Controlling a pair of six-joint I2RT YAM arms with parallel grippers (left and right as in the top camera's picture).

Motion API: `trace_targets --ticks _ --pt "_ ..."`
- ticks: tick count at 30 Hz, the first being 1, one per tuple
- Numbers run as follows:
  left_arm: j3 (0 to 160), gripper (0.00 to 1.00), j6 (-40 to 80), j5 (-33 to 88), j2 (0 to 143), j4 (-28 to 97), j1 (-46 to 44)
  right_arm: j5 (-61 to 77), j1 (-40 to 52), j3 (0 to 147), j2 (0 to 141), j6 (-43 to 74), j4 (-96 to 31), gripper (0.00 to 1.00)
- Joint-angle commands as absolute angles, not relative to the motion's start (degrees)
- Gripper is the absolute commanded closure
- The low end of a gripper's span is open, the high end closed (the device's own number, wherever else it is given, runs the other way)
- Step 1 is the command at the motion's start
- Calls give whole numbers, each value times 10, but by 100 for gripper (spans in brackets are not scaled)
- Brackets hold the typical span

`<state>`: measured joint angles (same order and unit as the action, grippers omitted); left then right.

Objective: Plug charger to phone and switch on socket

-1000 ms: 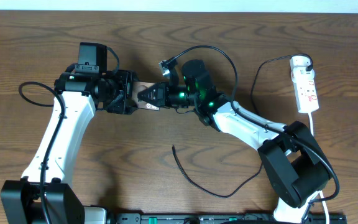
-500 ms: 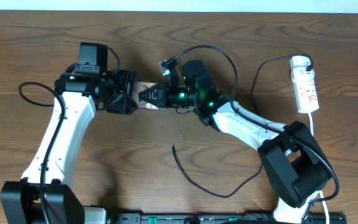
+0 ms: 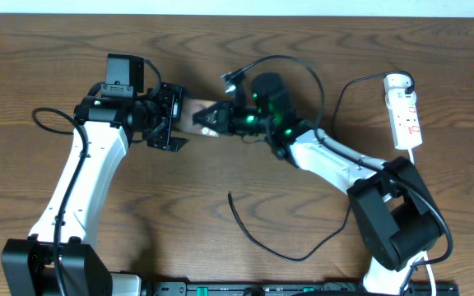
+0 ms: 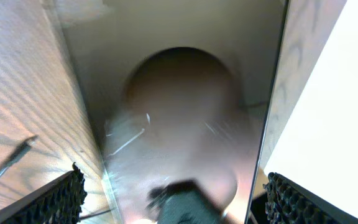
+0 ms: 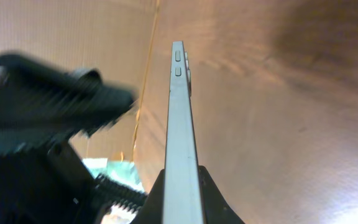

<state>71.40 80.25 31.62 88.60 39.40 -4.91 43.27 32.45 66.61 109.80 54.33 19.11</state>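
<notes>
The phone [image 3: 192, 117] is held off the table between both grippers, its glossy screen filling the left wrist view [image 4: 179, 93]. My right gripper [image 3: 211, 120] is shut on the phone's right end; the right wrist view shows the phone edge-on [image 5: 180, 112] between the jaws [image 5: 182, 196]. My left gripper [image 3: 174, 117] is open, its fingers spread wide either side of the phone's left end [image 4: 176, 202] without touching it. The charger's connector tip [image 3: 230, 196] lies free on the table; its black cable [image 3: 295, 258] curves right and up to the white plug adapter [image 3: 397, 80] in the socket [image 3: 406, 119].
The socket's white cord [image 3: 416, 164] runs down the right edge behind the right arm's base. A black wrist cable [image 3: 290, 62] loops above the right arm. The charger cable lies across the front middle of the wooden table [image 3: 179, 214].
My left gripper has opened off the phone and spread wide. My right gripper has moved slightly to the right with the phone in it.
</notes>
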Motion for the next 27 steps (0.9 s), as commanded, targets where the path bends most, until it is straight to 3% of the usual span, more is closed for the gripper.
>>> trace_targets --ticks 1,6,11,16,21,27 --pt "730 10 746 379 875 378 -41 429 293 674 1092 517 195 99" --pt "730 10 570 434 875 337 -11 413 242 674 1092 548 192 99" --pt "729 10 492 426 875 315 19 388 179 674 1092 709 192 99" --pt "698 10 500 424 876 164 32 362 143 674 1092 925 213 98" --pt "637 9 594 425 880 -15 32 366 150 674 1092 1069 255 98" --pt "547 6 693 424 889 -195 32 377 183 674 1092 1083 329 99"
